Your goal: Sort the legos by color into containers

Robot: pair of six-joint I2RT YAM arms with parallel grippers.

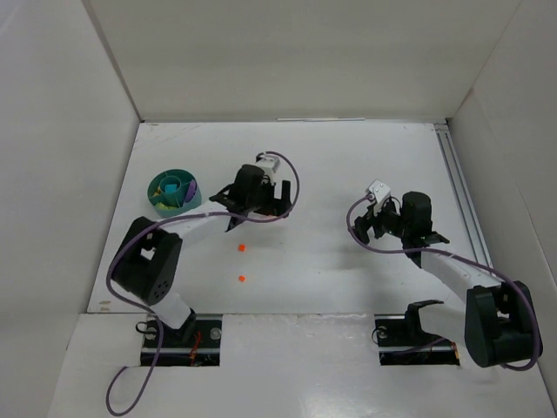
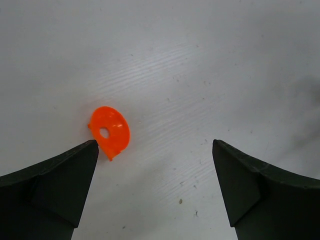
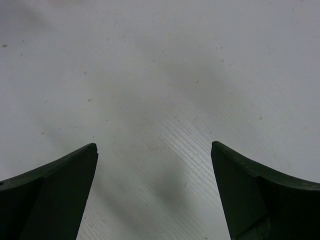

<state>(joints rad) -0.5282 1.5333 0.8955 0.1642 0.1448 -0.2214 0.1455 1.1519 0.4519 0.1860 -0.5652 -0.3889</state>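
The teal round tub [image 1: 158,185] stands at the left of the table, with purple, lime green and cyan bits in its wedges. Two small orange legos lie on the table, one [image 1: 241,248] just in front of my left gripper [image 1: 257,213] and one [image 1: 241,279] nearer the bases. In the left wrist view an orange round bit with a hole [image 2: 110,131] lies flat beside the left fingertip [image 2: 75,170]. The left gripper [image 2: 155,145] is open and empty above it. My right gripper [image 1: 400,232] is open and empty over bare table [image 3: 154,146].
White walls enclose the table on the left, back and right. A metal rail [image 1: 459,196] runs along the right edge. Purple cables [image 1: 294,187] loop off both wrists.
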